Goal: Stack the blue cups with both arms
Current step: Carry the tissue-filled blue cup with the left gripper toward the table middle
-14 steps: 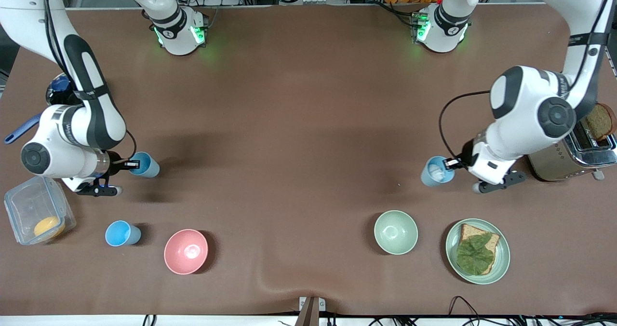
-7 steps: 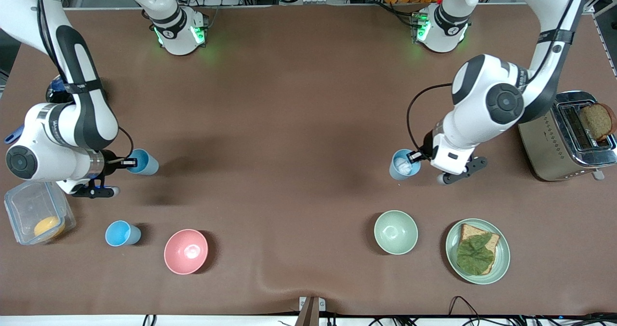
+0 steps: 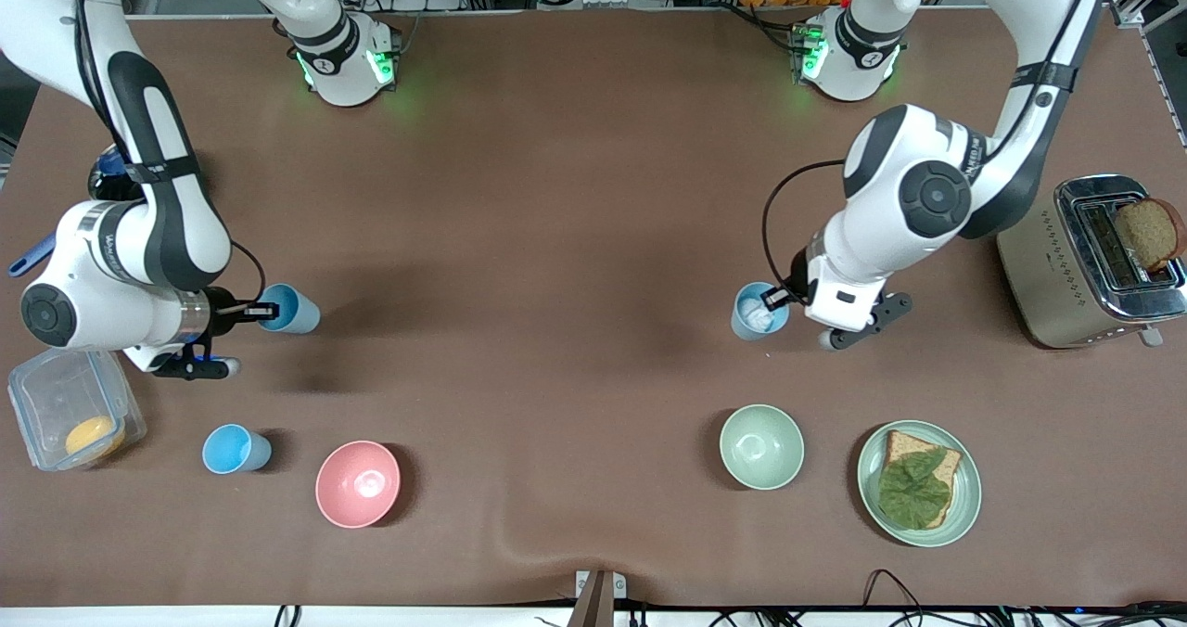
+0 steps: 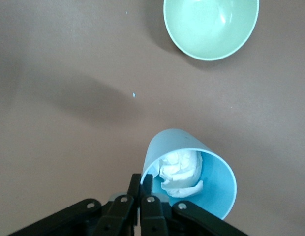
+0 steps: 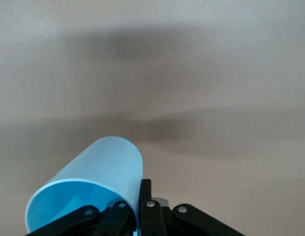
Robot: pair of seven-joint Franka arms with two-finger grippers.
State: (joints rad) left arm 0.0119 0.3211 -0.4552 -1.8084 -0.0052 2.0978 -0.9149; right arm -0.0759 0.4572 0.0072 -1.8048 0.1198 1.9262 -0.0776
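Observation:
My left gripper (image 3: 777,300) is shut on the rim of a blue cup (image 3: 756,313) and holds it tilted over the table, above the pale green bowl's end. In the left wrist view its fingers (image 4: 151,183) pinch the cup's wall (image 4: 167,145), and crumpled white paper (image 4: 181,169) lies inside. My right gripper (image 3: 264,311) is shut on the rim of a second blue cup (image 3: 295,310), tilted on its side; that cup also shows in the right wrist view (image 5: 103,164). A third blue cup (image 3: 235,449) stands upright beside the pink bowl (image 3: 358,483).
A pale green bowl (image 3: 761,446) and a plate with bread and lettuce (image 3: 964,488) lie near the front camera. A toaster (image 3: 1066,275) stands at the left arm's end. A plastic box (image 3: 56,395) sits at the right arm's end.
My left gripper has carried its cup away from the toaster toward the middle of the table. My right gripper has shifted its cup slightly toward the middle.

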